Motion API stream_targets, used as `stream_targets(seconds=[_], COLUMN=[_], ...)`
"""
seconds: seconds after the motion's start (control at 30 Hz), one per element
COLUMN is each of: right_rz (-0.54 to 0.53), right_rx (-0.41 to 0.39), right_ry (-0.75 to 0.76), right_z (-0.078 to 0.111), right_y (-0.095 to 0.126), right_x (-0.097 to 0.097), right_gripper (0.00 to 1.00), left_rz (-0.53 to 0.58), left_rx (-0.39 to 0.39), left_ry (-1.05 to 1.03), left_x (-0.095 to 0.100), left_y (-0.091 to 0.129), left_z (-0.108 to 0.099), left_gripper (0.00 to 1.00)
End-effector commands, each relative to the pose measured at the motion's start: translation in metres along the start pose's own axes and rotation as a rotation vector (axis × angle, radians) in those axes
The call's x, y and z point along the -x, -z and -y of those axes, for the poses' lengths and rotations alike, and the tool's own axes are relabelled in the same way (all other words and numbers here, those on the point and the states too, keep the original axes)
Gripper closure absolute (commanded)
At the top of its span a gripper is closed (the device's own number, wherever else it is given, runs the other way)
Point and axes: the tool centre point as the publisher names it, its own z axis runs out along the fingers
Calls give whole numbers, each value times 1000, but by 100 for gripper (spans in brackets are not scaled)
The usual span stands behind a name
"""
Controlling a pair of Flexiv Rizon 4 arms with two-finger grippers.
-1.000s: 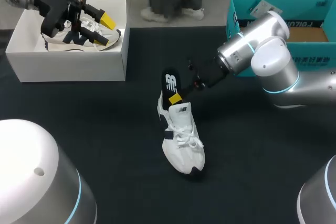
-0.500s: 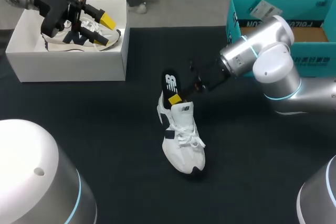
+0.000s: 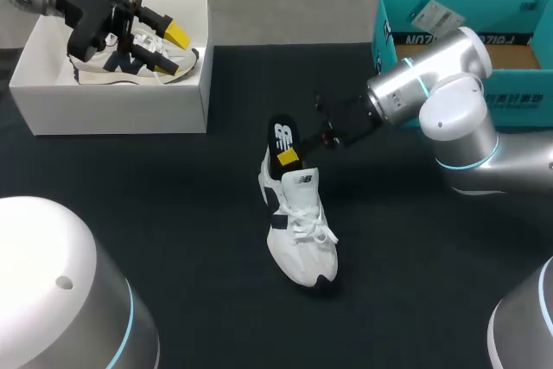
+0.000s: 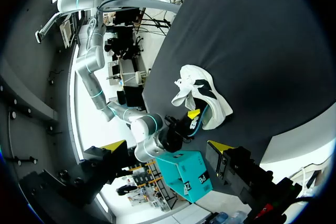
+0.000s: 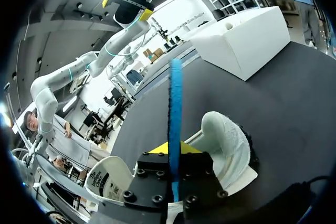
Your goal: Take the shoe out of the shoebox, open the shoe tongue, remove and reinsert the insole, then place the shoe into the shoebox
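Since the earlier frames the right fingers have shifted slightly up along the insole, and the right arm (image 3: pixel 432 92) has drawn its wrist back toward the teal box (image 3: pixel 510 4); everything else is unchanged. The insole, black on its face, stands tilted with its lower end at the heel opening of the white shoe (image 3: pixel 300 235), most of its length clear of the shoe. The right gripper (image 3: pixel 289 159) is closed narrowly across it; in the right wrist view the insole runs edge-on between the fingers. The shoe lies on its sole near the middle of the black table (image 3: pixel 173 213), toe pointing toward the robot and laces done up. The insole is being reinserted, with return to the box still to come. Well apart, the left gripper (image 3: pixel 170 47) hangs over the white shoebox (image 3: pixel 121 105) at the table's far left corner, fingers spread wide and holding nothing, above a second shoe (image 3: pixel 111 66) lying inside.
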Motion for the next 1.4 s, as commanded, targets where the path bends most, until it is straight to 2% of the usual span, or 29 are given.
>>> stream_targets(seconds=[0.03,0.3,0.5,0.57,0.63,0.73,0.93,1.07,1.1,1.17,1.4], right_rz=[-10,-84,-81,-67,-50,-38,-20,-7,-7,-9,-61], right_rx=[21,-67,-53,-44,-40,-44,-43,-31,-30,-29,-42], right_ry=[0,-42,-72,-70,-54,-36,-16,-3,0,4,1], right_z=[6,11,22,21,16,8,0,-4,-5,-6,-3], right_y=[-5,-13,-15,-12,-9,-5,-1,1,0,-2,-9], right_x=[-1,-8,-12,-12,-13,-12,-10,-6,-5,-3,1], right_gripper=[100,100,100,63,55,51,54,65,72,100,100], left_rz=[-3,-3,-3,-3,-3,-3,-3,-3,-3,-3,-3], left_rx=[0,0,0,0,0,0,0,0,0,0,0], left_ry=[-1,-1,-1,-1,-1,-1,-1,-1,-1,-1,-1], left_x=[0,0,0,0,0,0,0,0,0,0,0], left_y=[0,0,0,0,0,0,0,0,0,0,0], left_z=[1,1,1,1,1,1,1,1,1,1,1], left_gripper=[0,0,0,0,0,0,0,0,0,0,0])
